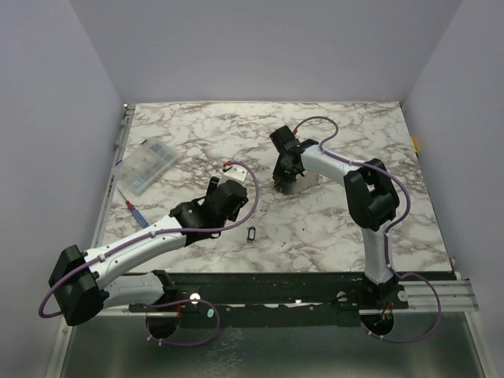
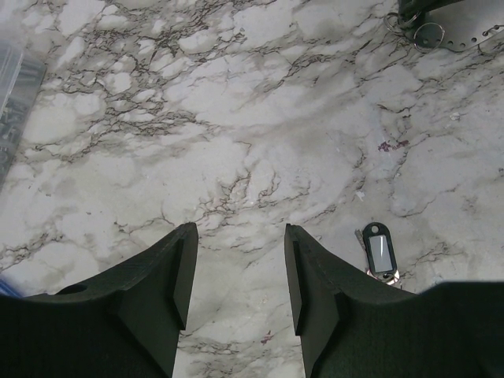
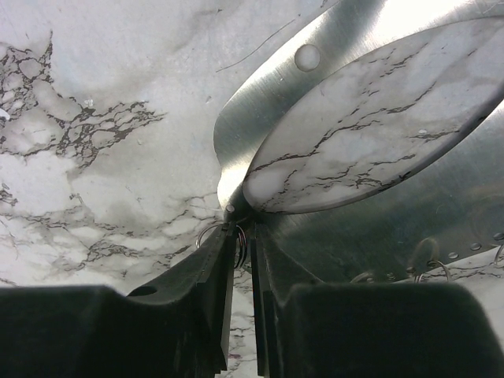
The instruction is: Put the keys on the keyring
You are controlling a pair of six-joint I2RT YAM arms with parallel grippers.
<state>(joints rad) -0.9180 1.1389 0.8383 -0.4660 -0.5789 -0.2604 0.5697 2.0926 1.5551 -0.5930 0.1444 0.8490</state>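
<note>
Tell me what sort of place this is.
Probably a robot test cell: left arm and right arm bolted at the edge of a marble-patterned table, plain walls around it, a clear box.

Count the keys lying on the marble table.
1. The key lies on the table beside the open left hand, apart from the keyring between the right hand's closing fingers. Others may be hidden under the arms.

table (image 1: pixel 339 228): white marble, grey veins | keyring (image 3: pixel 268 102): silvery | key (image 2: pixel 379 252): black, pale centre
</note>
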